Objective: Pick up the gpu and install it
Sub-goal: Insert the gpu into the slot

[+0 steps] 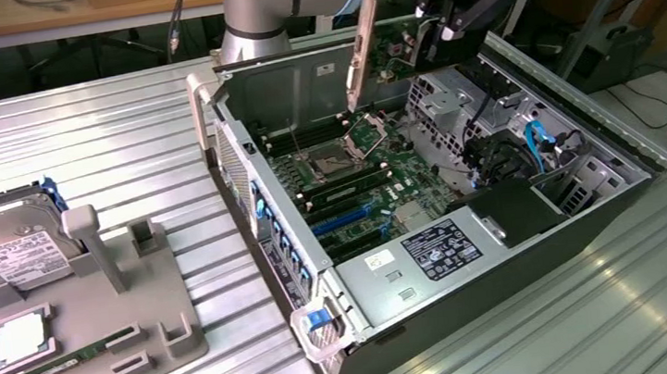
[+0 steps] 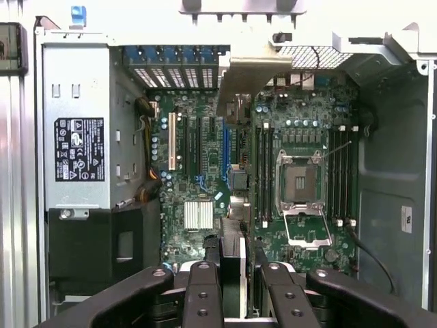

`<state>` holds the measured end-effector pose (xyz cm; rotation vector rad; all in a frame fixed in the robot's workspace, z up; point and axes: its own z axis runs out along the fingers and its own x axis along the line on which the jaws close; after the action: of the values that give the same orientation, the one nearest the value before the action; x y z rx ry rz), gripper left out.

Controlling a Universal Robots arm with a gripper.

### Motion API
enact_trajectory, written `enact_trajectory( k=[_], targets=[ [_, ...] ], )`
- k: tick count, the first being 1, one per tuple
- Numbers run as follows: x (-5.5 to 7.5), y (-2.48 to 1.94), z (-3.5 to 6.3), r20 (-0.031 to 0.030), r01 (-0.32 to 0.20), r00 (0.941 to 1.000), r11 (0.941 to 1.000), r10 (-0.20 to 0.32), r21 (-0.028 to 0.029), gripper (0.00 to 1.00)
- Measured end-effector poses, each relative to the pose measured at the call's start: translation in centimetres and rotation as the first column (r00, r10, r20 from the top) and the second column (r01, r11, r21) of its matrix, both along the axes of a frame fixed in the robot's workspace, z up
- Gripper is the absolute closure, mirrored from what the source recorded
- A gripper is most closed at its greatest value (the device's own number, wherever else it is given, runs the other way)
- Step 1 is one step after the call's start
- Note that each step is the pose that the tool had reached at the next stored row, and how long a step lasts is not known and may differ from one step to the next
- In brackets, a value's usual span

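Nearest you on the exterior view's left sits the grey parts holder (image 1: 88,334), with a silver hard drive (image 1: 8,247) at its far left corner. Past it lies the opened computer case (image 1: 437,223), its motherboard (image 1: 359,189) exposed. Farthest back, your gripper (image 1: 446,17) hangs above the case's far end, its fingers (image 2: 205,297) narrowed and clamped on the gpu (image 1: 384,47), which is held upright in the air, silver bracket (image 1: 360,54) facing the exterior view's left.
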<state>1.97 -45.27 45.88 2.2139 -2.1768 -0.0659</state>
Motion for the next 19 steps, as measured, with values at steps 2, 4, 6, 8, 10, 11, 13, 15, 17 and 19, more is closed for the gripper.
enact_trajectory(
  k=[2, 4, 6, 8, 10, 11, 13, 15, 17, 19],
  targets=[
    [-0.03, -0.05, -0.06, -0.0001, -0.012, 0.9999, 0.9999, 0.012, 0.0031, 0.73],
    [-0.05, -0.14, -0.16, 0.0, -0.025, 0.9997, 0.9997, 0.025, 0.0068, 0.73],
    [-0.08, -0.23, -0.23, 0.0, -0.037, 0.9993, 0.9993, 0.037, 0.0083, 0.73],
    [-0.07, -0.25, -0.26, 0.0, -0.051, 0.9987, 0.9986, 0.051, 0.0081, 0.73],
    [-0.07, -0.25, -0.29, 0.0, -0.061, 0.9981, 0.9981, 0.061, 0.0083, 0.73],
    [-0.07, -0.26, -0.31, 0.0001, -0.065, 0.9979, 0.9978, 0.065, 0.009, 0.73],
    [-0.07, -0.26, -0.33, 0.0007, -0.07, 0.9975, 0.9975, 0.07, 0.0099, 0.73],
    [-0.07, -0.26, -0.34, 0.0009, -0.071, 0.9975, 0.9974, 0.071, 0.0098, 0.73],
    [-0.07, -0.26, -0.35, 0.0011, -0.071, 0.9975, 0.9974, 0.071, 0.0098, 0.73],
    [-0.07, -0.26, -0.39, 0.0012, -0.071, 0.9975, 0.9974, 0.071, 0.0099, 0.73]
  ],
)
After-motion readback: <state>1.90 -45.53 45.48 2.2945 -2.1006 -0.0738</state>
